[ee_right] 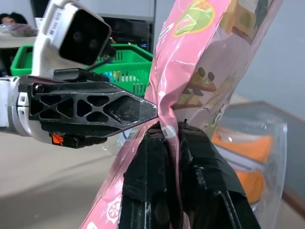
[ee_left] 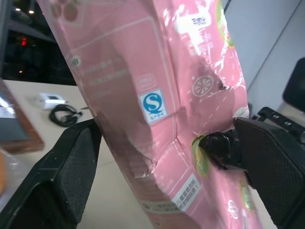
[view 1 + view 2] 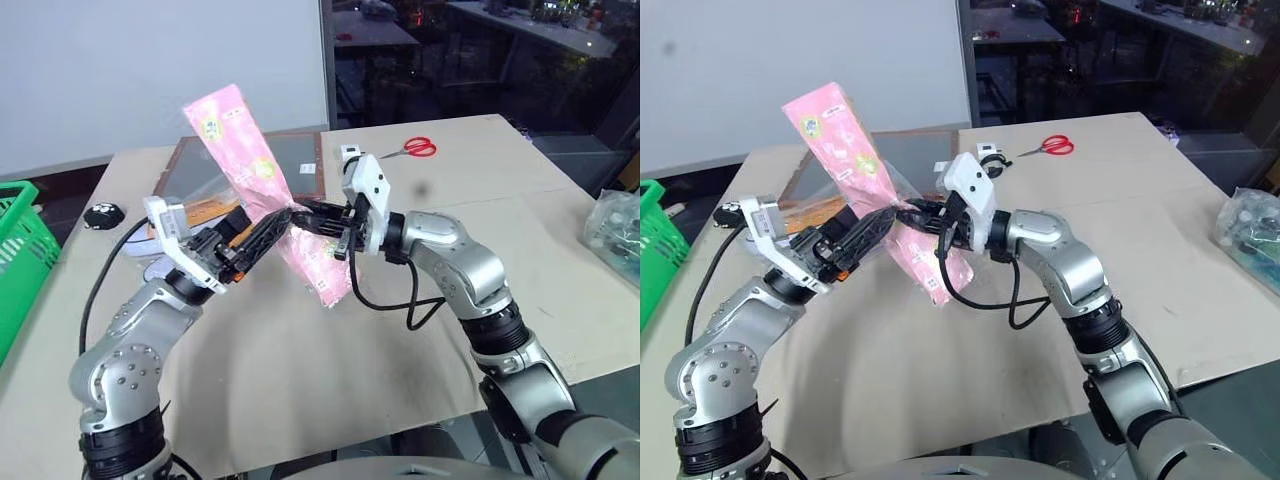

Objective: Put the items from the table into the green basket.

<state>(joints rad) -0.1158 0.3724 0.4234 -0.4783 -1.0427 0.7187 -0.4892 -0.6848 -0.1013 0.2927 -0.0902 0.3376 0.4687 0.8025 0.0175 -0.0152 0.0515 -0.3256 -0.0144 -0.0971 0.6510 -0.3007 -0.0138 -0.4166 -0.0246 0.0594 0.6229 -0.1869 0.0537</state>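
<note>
1. The long pink packet [image 3: 262, 190] is held tilted in the air above the middle of the counter [image 3: 500, 230], clear of its surface.
2. The right end effector [image 3: 300, 220] is pinching the packet at mid-length, fingers pressed together on the film.
3. The left end effector [image 3: 262, 238] is spread, one finger on each side of the packet.
4. For a clean handover, the left should close before the right releases.
5. The green basket [image 3: 18, 250] waits at the far left edge, so the carry goes leftward.
</note>
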